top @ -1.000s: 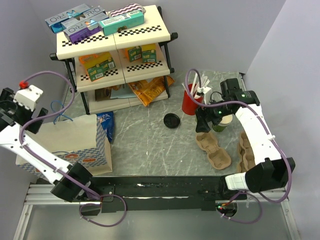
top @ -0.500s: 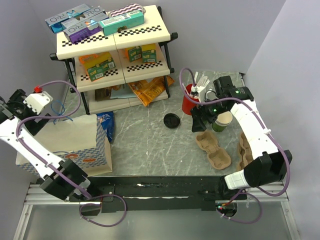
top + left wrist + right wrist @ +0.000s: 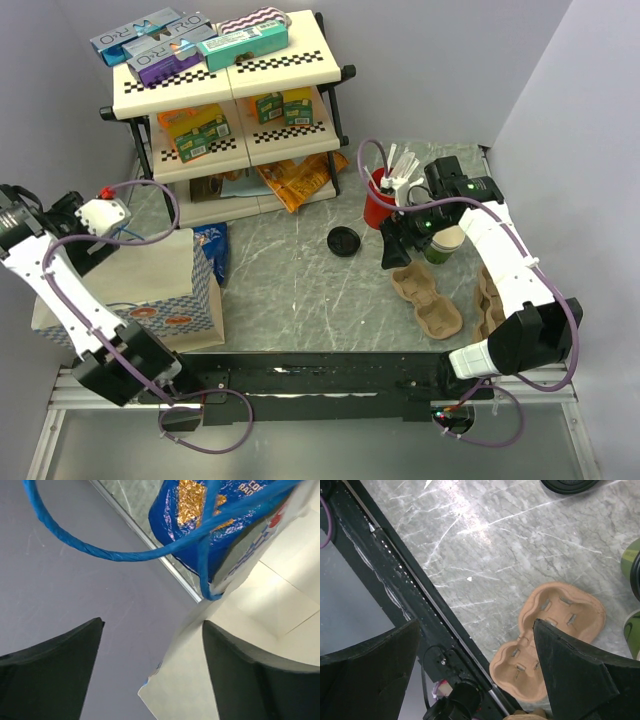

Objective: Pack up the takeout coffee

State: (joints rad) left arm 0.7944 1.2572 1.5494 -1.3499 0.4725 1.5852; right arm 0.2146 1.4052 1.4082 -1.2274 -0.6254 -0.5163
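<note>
Left hand (image 3: 153, 625) and right hand (image 3: 476, 623) both hover, fingers spread apart

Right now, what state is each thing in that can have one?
green cup, upright, unlidded.
black lid, lying flat, apart from cup.
red cup, upright, holding white sticks.
cup carrier, flat, empty.
left end effector, open.
right end effector, open, empty.

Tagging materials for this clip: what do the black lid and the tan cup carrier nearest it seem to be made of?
Black lid: probably plastic. It is smooth and slightly glossy, with a moulded raised rim.
Cup carrier: looks like moulded paper pulp. It is matte tan, with soft rounded wells and small slits in them. The fibre texture is too fine to confirm.
</note>
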